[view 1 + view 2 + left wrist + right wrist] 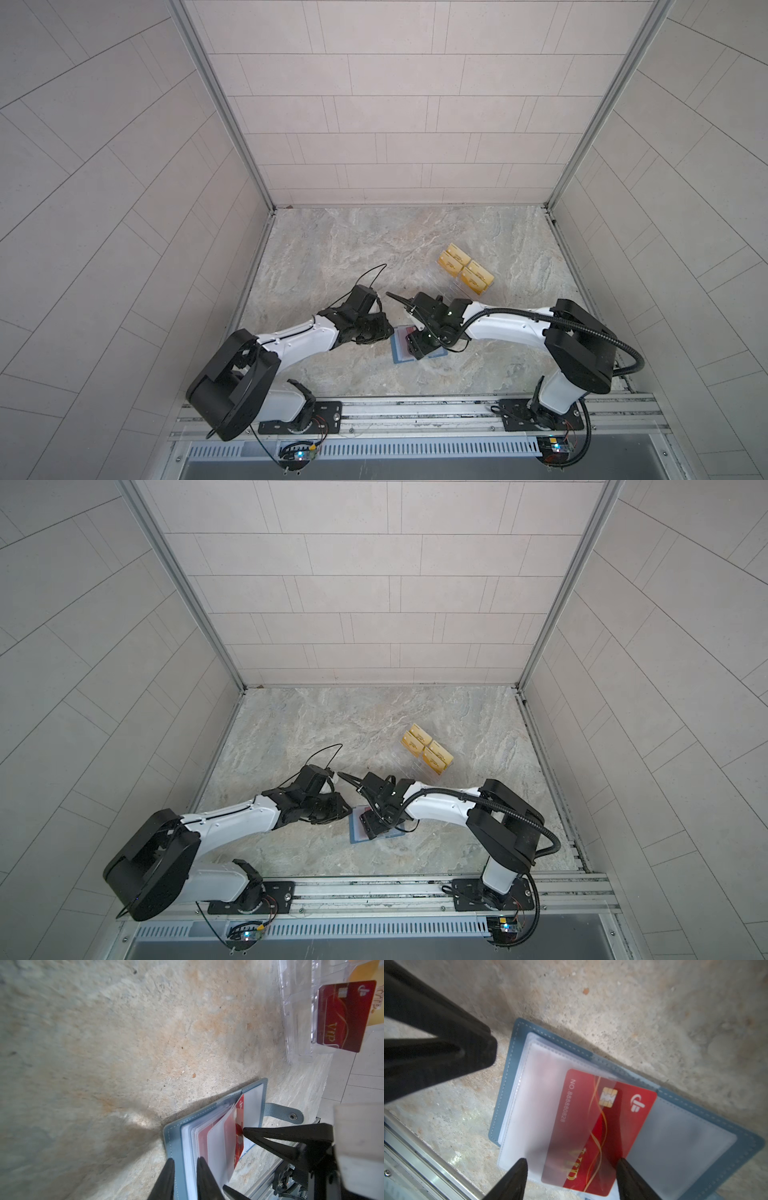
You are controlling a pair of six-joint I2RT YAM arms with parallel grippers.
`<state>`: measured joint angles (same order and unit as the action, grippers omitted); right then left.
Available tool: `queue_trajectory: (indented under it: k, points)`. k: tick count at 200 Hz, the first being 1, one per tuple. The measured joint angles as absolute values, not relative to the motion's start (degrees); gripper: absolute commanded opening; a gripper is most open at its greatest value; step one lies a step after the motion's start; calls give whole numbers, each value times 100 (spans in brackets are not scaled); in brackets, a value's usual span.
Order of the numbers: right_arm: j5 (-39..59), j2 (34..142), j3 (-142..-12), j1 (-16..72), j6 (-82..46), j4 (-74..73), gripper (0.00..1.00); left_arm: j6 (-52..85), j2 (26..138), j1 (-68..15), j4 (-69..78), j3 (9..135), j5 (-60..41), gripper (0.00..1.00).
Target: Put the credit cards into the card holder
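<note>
The card holder (512, 1047), a slate-blue booklet with pale clear sleeves, lies open on the stone table; both top views show it between the two arms (400, 351) (356, 832). My left gripper (186, 1167) is partly open at its left edge. A red VIP credit card (629, 1109) sits part way into a raised sleeve. My right gripper (572, 1165) is open and straddles this card's width, with one fingertip (249, 1131) touching its edge. In the left wrist view, another red credit card (347, 1016) stands in the clear rack.
A clear acrylic rack (297, 1022) with gold-yellow cards (465, 270) (428, 750) stands behind the card holder, at the right. The holder's snap strap (286, 1113) sticks out flat on the table. An aluminium rail (415, 409) runs along the front edge.
</note>
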<state>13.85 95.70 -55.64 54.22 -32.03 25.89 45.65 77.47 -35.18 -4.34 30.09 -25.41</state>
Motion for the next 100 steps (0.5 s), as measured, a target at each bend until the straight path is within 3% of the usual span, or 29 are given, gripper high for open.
queue_trajectory:
  k: [100]
  points:
    - [1264,9568,-5592,5382,-3374,2727,71,4567,7850,-3518,-283,2755,-2545,25]
